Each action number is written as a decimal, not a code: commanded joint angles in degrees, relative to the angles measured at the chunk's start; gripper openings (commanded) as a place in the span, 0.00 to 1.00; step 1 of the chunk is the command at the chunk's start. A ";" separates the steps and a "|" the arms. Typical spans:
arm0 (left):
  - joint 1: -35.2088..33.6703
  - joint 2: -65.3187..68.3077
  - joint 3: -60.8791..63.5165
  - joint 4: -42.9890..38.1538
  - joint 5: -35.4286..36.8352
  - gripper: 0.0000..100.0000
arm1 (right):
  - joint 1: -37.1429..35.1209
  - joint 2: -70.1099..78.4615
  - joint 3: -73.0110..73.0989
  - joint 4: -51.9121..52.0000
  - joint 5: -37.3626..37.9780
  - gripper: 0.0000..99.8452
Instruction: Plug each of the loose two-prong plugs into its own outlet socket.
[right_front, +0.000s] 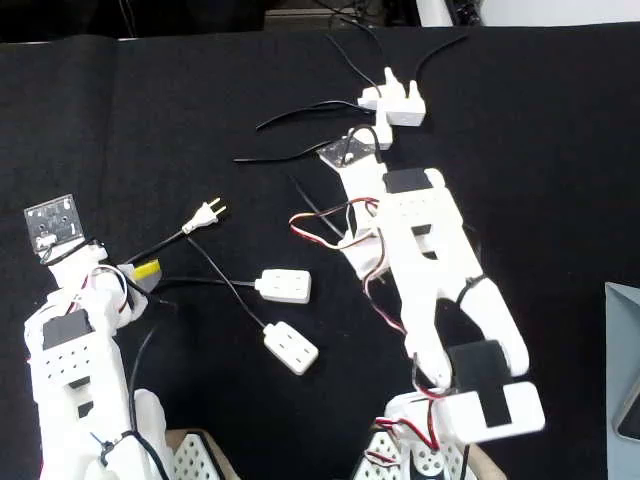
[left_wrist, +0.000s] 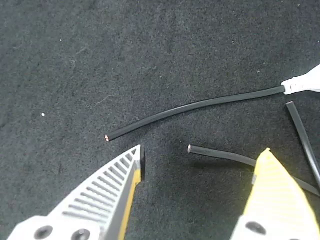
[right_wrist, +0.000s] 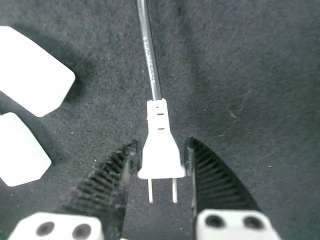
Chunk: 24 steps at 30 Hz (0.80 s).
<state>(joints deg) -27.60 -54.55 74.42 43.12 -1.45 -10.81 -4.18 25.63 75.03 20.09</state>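
Observation:
My right gripper (right_wrist: 162, 144) is partly open around a white two-prong plug (right_wrist: 160, 156) that lies on the black mat, prongs pointing back at the camera and black cord leading away. Two white outlet blocks (right_wrist: 35, 75) sit beside it. From above, this gripper (right_front: 350, 150) is just below the white outlet cluster (right_front: 392, 102) at the far middle. Another loose plug (right_front: 205, 215) lies left of centre, and two white outlet sockets (right_front: 285, 286) (right_front: 292, 347) lie in the middle. My left gripper (left_wrist: 202, 150) (right_front: 140, 272) hangs open over two bare cord ends (left_wrist: 107, 137).
Black cords (right_front: 300, 155) trail across the mat from the outlets and plugs. A grey-blue object (right_front: 625, 370) sits at the right edge. The mat's far edge runs along the back.

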 joint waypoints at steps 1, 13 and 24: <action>0.75 -1.05 -1.27 -1.05 0.53 0.35 | 0.88 -5.05 -0.48 0.79 0.26 0.17; 0.75 -1.05 -1.27 -1.05 0.53 0.35 | -4.22 -8.66 9.36 -1.85 0.44 0.21; 0.75 -1.05 -1.27 -1.05 0.53 0.35 | -4.75 -8.13 13.58 -13.10 0.26 0.21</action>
<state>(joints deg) -27.60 -54.55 74.42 43.12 -1.45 -15.21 -10.68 39.25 63.69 20.44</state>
